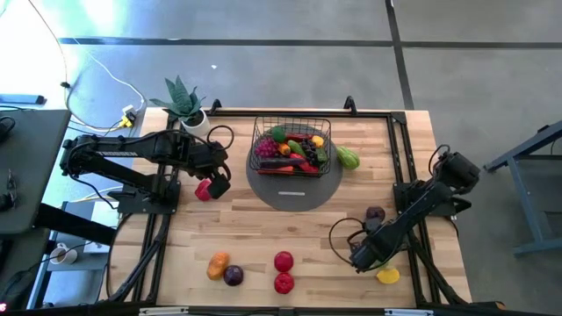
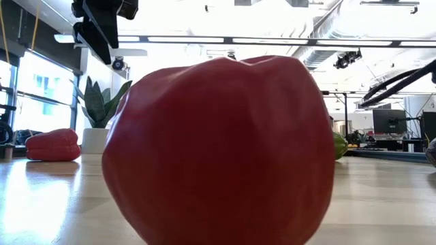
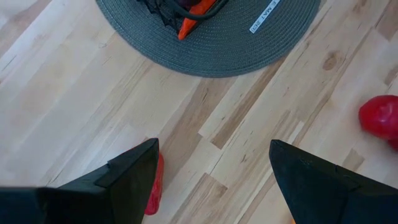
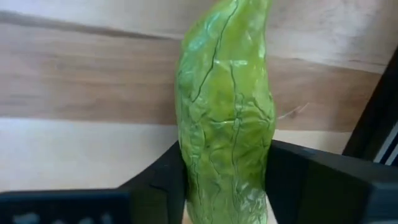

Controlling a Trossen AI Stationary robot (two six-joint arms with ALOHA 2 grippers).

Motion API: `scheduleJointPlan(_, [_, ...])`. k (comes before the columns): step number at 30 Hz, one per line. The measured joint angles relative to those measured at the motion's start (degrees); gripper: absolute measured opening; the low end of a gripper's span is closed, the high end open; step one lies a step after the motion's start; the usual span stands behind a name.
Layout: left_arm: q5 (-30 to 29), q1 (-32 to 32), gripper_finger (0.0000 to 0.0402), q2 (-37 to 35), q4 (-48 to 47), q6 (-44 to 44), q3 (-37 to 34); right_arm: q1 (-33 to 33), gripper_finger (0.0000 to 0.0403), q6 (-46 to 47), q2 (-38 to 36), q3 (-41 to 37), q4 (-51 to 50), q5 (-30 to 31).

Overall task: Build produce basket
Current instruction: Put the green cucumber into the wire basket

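Note:
The black wire basket (image 1: 291,132) stands on a grey round mat (image 1: 293,189) at the table's far middle, with several pieces of produce in it. My right gripper (image 1: 362,256) is down at the table near its right front and shut on a green leafy vegetable (image 4: 227,93). That vegetable is hidden under the gripper in the high view. My left gripper (image 3: 214,180) hangs open above the wood just left of the mat. A red pepper (image 1: 205,190) lies on the table beside its one finger (image 3: 134,177). My right gripper pinches the green leafy vegetable by its two long sides (image 4: 186,168) between its two fingers. The fingers come from above, pointing steeply down, and lie across the vegetable. The vegetable lies along the wooden table top and reaches out past the fingers.
Loose on the table are a green fruit (image 1: 349,158) beside the basket, a purple piece (image 1: 375,214), a yellow piece (image 1: 387,276), an orange piece (image 1: 218,265), a dark purple one (image 1: 234,276) and two red fruits (image 1: 283,261), (image 2: 218,150). A potted plant (image 1: 183,104) stands at the far left.

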Motion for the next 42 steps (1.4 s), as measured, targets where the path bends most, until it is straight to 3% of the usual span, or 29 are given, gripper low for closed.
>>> scheduleJointPlan(5, [-0.15, 0.0, 0.0296, 0.0, 0.02, 0.02, 0.0, -0.12, 0.0119, -3.93, -0.01, 1.89, 1.15, 0.74])
scheduleJointPlan(16, [-5.68, 0.05, 0.0296, 0.0, 0.11, 0.08, 0.0, -4.84, 0.0134, -16.06, -0.08, 9.43, 1.04, 11.5])
scheduleJointPlan(23, [-5.81, 0.07, 0.0296, 0.0, 0.09, 0.85, 0.0, -11.03, 0.0134, -24.68, -0.1, 14.07, 1.1, 19.68])
scheduleJointPlan(31, [-5.7, 0.07, 0.0296, 0.0, 0.07, 5.19, 0.0, -19.5, 0.0134, -35.51, -0.1, 17.58, 2.76, 24.07])
scheduleJointPlan(42, [-5.68, 0.07, 0.0296, 0.0, 0.07, 6.0, 0.0, -31.77, 0.0134, -59.74, -0.1, 27.35, 6.38, 29.26])
